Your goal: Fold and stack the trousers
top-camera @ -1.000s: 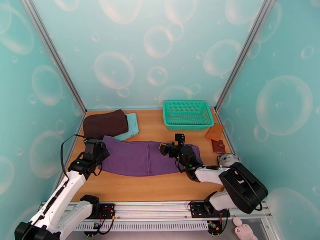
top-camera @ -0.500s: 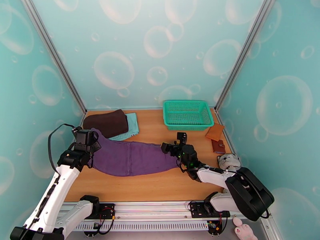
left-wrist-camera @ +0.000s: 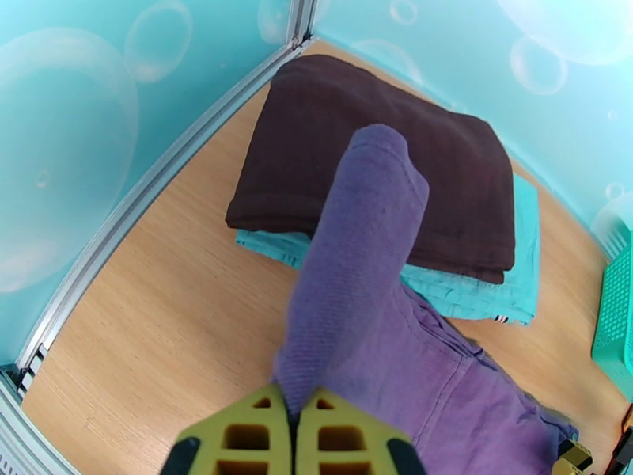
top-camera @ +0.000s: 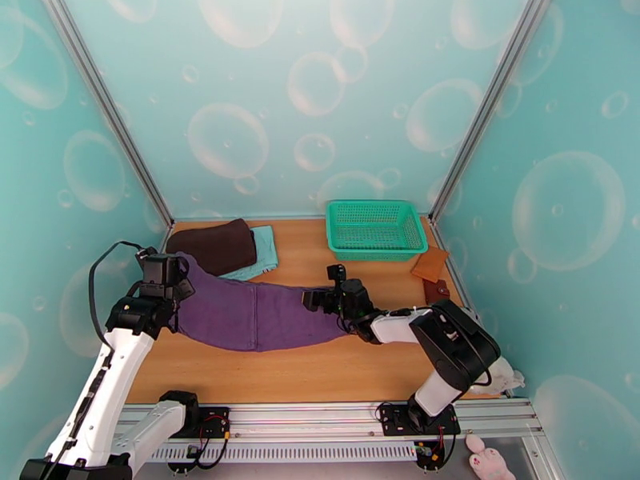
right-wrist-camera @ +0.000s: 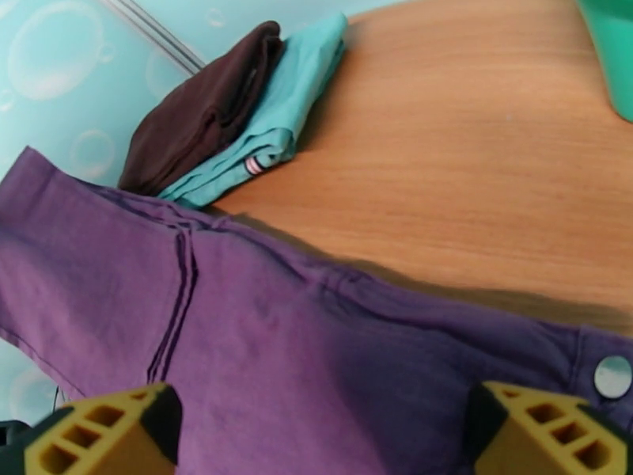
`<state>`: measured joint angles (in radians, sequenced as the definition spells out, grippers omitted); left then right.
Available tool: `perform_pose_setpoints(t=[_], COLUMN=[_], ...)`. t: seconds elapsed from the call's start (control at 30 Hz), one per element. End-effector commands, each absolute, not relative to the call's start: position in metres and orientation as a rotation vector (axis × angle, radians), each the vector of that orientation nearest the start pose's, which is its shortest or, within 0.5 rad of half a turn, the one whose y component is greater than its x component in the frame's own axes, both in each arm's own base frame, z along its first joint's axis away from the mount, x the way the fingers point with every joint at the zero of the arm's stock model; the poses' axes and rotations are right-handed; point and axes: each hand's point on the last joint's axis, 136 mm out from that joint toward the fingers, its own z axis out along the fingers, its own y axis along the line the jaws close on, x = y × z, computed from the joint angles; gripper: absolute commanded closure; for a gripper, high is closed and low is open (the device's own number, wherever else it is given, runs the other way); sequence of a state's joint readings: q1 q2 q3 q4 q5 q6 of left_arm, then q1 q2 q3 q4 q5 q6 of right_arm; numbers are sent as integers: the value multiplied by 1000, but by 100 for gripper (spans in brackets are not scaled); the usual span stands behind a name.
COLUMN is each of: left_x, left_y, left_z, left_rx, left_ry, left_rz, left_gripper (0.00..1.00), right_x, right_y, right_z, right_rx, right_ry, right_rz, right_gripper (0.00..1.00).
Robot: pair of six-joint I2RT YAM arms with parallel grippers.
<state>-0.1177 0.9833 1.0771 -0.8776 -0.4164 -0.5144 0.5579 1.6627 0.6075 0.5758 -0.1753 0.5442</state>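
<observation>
The purple trousers (top-camera: 256,318) lie stretched across the middle of the wooden table. My left gripper (top-camera: 170,275) is shut on their left end and holds it raised, just in front of the dark brown folded cloth (top-camera: 212,246). In the left wrist view the pinched purple fabric (left-wrist-camera: 356,255) rises from my shut left gripper (left-wrist-camera: 294,421) and overlaps the brown cloth (left-wrist-camera: 372,144). My right gripper (top-camera: 320,298) hovers over the trousers' right part. In the right wrist view it (right-wrist-camera: 324,427) is open, fingers wide apart above the fabric (right-wrist-camera: 316,350), near a metal button (right-wrist-camera: 612,377).
A light teal folded cloth (top-camera: 266,251) lies under the brown one at the back left. The green basket (top-camera: 374,228) stands at the back right. A brown wallet (top-camera: 432,266) and a smaller brown item (top-camera: 438,291) lie by the right wall, and a plush toy (top-camera: 502,376) sits behind the right arm.
My left gripper has pulled the trousers' left end up and back-left towards the folded cloths. The whole garment slid left. My right gripper moved left with it.
</observation>
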Motion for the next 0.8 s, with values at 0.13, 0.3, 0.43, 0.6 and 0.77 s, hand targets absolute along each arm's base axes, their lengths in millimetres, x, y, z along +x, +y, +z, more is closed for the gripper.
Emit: perform_pose_setpoints(t=[0.13, 0.3, 0.43, 0.6, 0.77], left_x=[277, 279, 279, 273, 272], left_y=[43, 42, 42, 49, 54], left_z=[272, 261, 259, 256, 260], left_rx=[-624, -607, -600, -596, -589], left_ry=[2104, 2135, 2149, 2168, 2164], left_rz=[150, 138, 127, 172, 183], left_gripper=[100, 100, 100, 100, 100], right_x=[324, 307, 296, 279, 291], right_y=[212, 203, 194, 195, 189], right_z=[37, 37, 38, 53, 118], right_rx=[74, 105, 108, 68, 0], right_ry=[2331, 2312, 2275, 2237, 2125], right_rz=[625, 540, 427, 376, 366], right_gripper=[1, 1, 1, 1, 1])
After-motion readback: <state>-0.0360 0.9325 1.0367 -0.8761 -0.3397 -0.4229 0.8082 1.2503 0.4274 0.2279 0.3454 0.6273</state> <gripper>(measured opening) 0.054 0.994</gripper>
